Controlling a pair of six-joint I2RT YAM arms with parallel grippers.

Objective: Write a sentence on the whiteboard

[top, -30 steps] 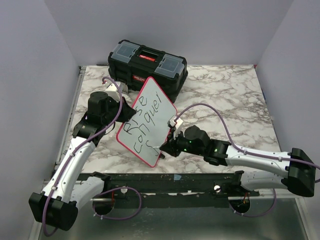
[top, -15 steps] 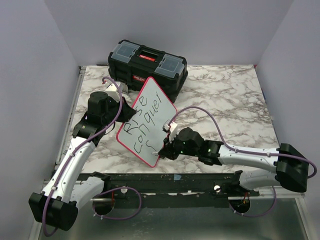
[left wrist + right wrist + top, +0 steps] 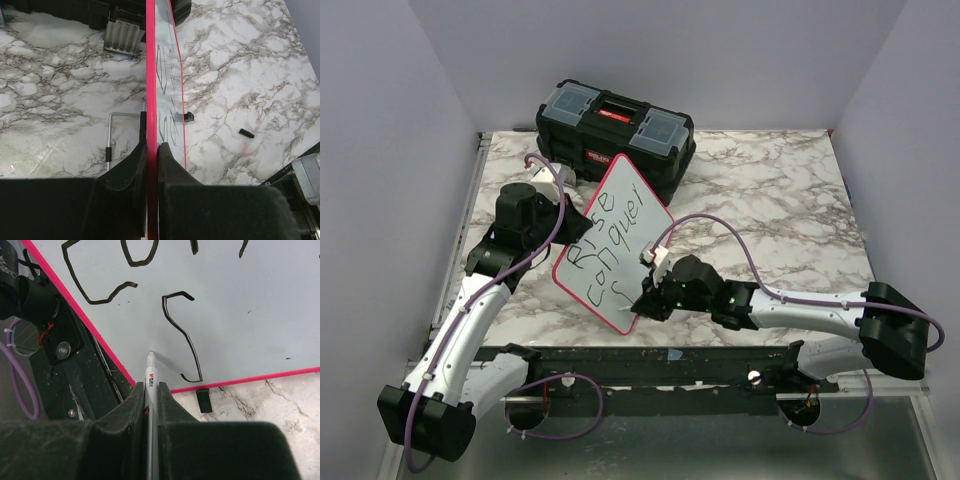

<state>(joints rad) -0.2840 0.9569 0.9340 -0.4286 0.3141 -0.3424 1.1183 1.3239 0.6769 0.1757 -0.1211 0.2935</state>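
Observation:
The whiteboard (image 3: 620, 215), white with a pink-red rim, stands tilted on its lower edge on the marble table. My left gripper (image 3: 576, 226) is shut on its left rim, and in the left wrist view the fingers (image 3: 170, 157) pinch the rim (image 3: 151, 75) edge-on. The sentence (image 3: 613, 240) reads "Rise conquer" with a lone stroke (image 3: 185, 333) below. My right gripper (image 3: 150, 387) is shut on a grey marker (image 3: 150, 371). Its tip sits at the board's face (image 3: 240, 315), just left of that stroke near the bottom corner.
A black toolbox (image 3: 616, 135) stands behind the board at the table's far side. A small black cap (image 3: 246, 133) lies on the marble to the board's right. A bent metal rod (image 3: 111, 140) lies to its left. The dark front rail (image 3: 650, 365) runs below the board's corner.
My right arm has slid left, bringing the marker closer to the board's lower corner. The left arm and the board have held still.

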